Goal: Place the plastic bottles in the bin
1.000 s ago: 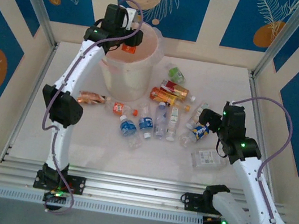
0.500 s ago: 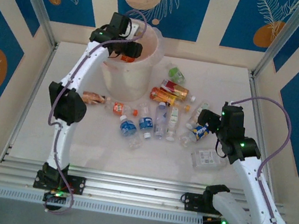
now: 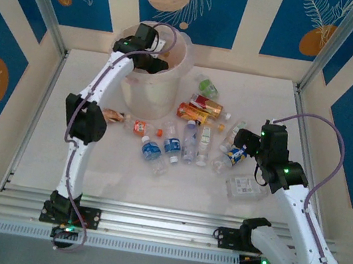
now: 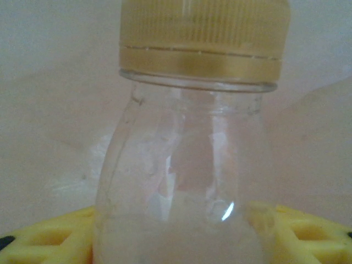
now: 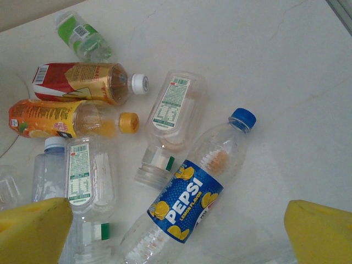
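Top view: my left hand (image 3: 150, 62) sits in the mouth of the bin (image 3: 148, 97). The plastic bottles (image 3: 189, 134) lie scattered on the bench (image 3: 58, 153) beside it, with my right hand (image 3: 237, 147) above them.

Left wrist view: a clear bottle (image 4: 184, 181) stands between the yellow fingers (image 4: 44, 236); I cannot tell whether it is clamped or loose.

Right wrist view: the hand is spread wide over a Pepsi bottle (image 5: 187, 201).

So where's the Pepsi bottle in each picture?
Top external: the Pepsi bottle lies right of centre, beside the right arm.
Right wrist: Pepsi bottle lower middle, blue cap up-right.
Left wrist: no Pepsi bottle, only a clear yellow-capped bottle, up close.
Shared landmark: the orange juice bottle, upper left of it.
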Robot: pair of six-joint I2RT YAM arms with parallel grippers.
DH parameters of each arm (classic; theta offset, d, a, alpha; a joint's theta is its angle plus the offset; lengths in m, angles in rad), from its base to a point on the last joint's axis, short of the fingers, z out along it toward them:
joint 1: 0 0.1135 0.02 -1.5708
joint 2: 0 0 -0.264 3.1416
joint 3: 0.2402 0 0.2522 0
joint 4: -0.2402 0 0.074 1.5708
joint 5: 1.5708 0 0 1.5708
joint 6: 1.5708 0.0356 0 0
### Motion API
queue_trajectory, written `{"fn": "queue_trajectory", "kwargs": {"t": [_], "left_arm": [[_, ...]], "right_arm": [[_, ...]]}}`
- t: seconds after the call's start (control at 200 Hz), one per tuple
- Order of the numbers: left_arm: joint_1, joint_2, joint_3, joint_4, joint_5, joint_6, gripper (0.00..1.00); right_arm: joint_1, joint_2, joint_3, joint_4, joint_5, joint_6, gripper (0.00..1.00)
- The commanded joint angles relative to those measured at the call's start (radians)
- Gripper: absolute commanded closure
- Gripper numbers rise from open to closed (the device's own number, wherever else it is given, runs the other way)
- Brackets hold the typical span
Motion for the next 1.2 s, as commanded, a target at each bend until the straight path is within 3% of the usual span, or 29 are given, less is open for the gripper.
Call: {"fn": "queue_trajectory", "kwargs": {"t": [0.0, 0.315, 0.565, 0.715, 0.835, 1.035, 1.195], "left_arm": [[0.013, 0.026, 0.03, -0.023, -0.021, 0.024, 0.34], [0.013, 0.025, 0.03, -0.013, -0.009, 0.01, 0.14], [0.013, -0.036, 0.042, -0.011, 0.009, 0.004, 0.13], [0.012, -0.121, 0.042, 0.005, -0.012, 0.0, 0.1], [0.013, -0.195, 0.042, 0.022, -0.044, -0.011, 0.01], [0.013, -0.316, 0.024, 0.046, -0.101, -0.027, 0.0], [0.013, -0.458, -0.11, 0.127, -0.136, -0.05, 0.0]], "right_arm": [[0.009, 0.001, 0.025, -0.009, 0.023, 0.015, 0.01], [0.011, 0.001, 0.024, -0.015, 0.033, 0.011, 0.01], [0.013, -0.001, 0.02, -0.018, 0.049, 0.011, 0.01], [0.013, -0.001, 0.018, -0.011, 0.05, 0.007, 0.01], [0.013, 0.001, 0.022, -0.009, 0.045, 0.004, 0.01], [0.015, 0.004, 0.024, -0.013, 0.04, 0.001, 0.01], [0.016, 0.005, 0.023, -0.017, 0.041, -0.001, 0.01]]}}
